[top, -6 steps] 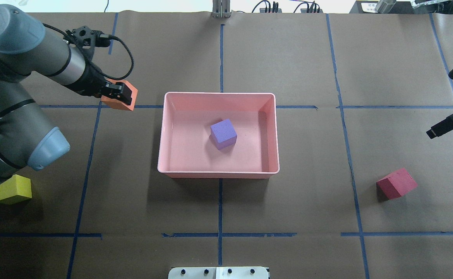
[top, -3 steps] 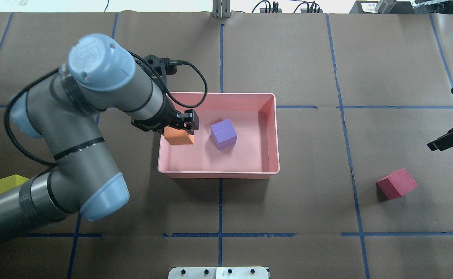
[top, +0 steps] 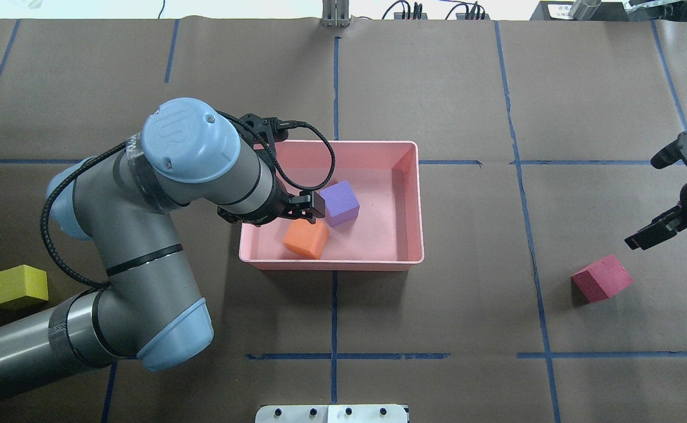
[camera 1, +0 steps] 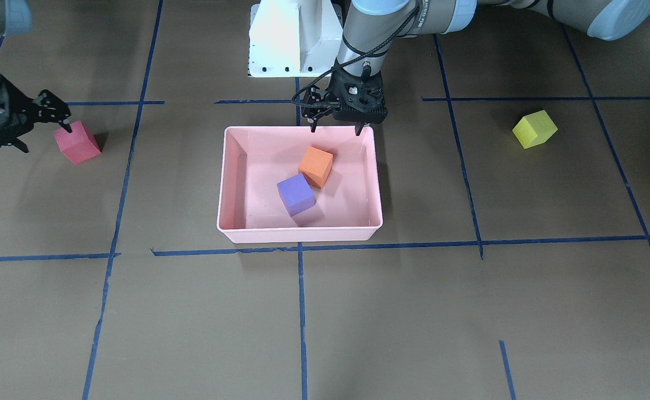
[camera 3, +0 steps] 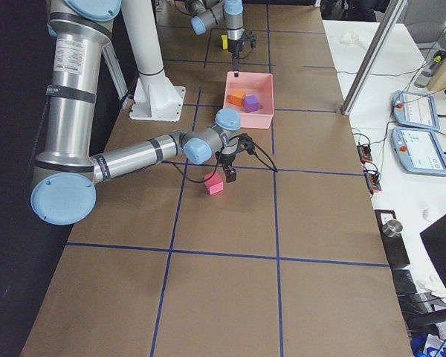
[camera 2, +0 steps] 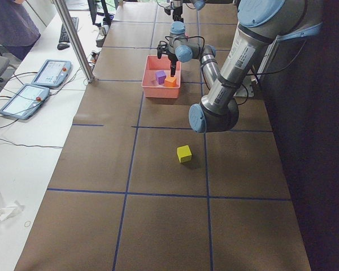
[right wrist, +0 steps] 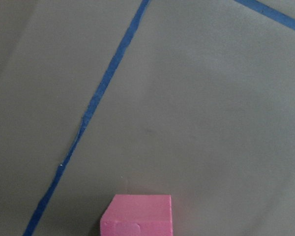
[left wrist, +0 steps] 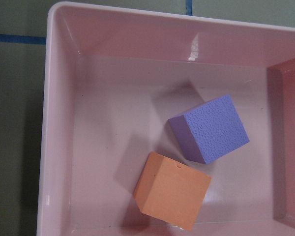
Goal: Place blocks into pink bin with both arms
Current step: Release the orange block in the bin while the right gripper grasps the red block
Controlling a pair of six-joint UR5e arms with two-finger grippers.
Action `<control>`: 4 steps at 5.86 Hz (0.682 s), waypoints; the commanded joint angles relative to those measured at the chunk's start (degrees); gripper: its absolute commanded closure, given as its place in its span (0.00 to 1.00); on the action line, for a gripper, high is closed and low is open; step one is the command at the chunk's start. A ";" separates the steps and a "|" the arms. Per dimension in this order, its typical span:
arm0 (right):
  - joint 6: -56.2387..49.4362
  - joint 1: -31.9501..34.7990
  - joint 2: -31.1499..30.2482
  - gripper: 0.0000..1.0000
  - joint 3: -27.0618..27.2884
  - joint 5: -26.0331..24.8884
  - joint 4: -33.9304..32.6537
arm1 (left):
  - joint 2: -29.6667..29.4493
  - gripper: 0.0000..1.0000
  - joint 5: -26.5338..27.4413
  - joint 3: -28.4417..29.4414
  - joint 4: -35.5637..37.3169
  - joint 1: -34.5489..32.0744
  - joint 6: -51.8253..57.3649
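The pink bin (top: 332,264) holds the purple block (top: 339,202) and the orange block (top: 306,238), side by side; both also show in the left wrist view, purple (left wrist: 209,129) and orange (left wrist: 172,196). My left gripper (camera 1: 339,130) is open and empty above the bin's left half. The red block (top: 602,278) lies on the table at the right. My right gripper (top: 644,202) is open a little beyond the red block, which shows at the bottom of the right wrist view (right wrist: 137,216). The yellow-green block (top: 19,286) lies at the far left, beside my left arm.
Brown paper with blue tape lines covers the table. The white pedestal base (camera 1: 294,39) stands on my side of the bin. Tablets (camera 2: 37,84) and a metal pole (camera 2: 73,39) stand on the operators' side.
My left arm carried the orange block from left of the bin to over it and let go; the block now lies in the bin. My right gripper moved closer to the red block.
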 commanded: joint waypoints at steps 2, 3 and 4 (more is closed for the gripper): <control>6.46 -7.72 -0.25 0.00 -2.32 -4.43 2.02 | 0.16 0.00 0.07 0.00 -0.06 0.06 -0.04; 6.11 -8.43 -0.34 0.00 -3.47 -5.04 1.93 | 0.25 0.00 0.07 0.00 -0.06 0.06 -0.04; 5.84 -9.39 -0.34 0.00 -4.88 -5.05 2.02 | 0.25 0.00 0.07 0.00 -0.06 0.15 -0.04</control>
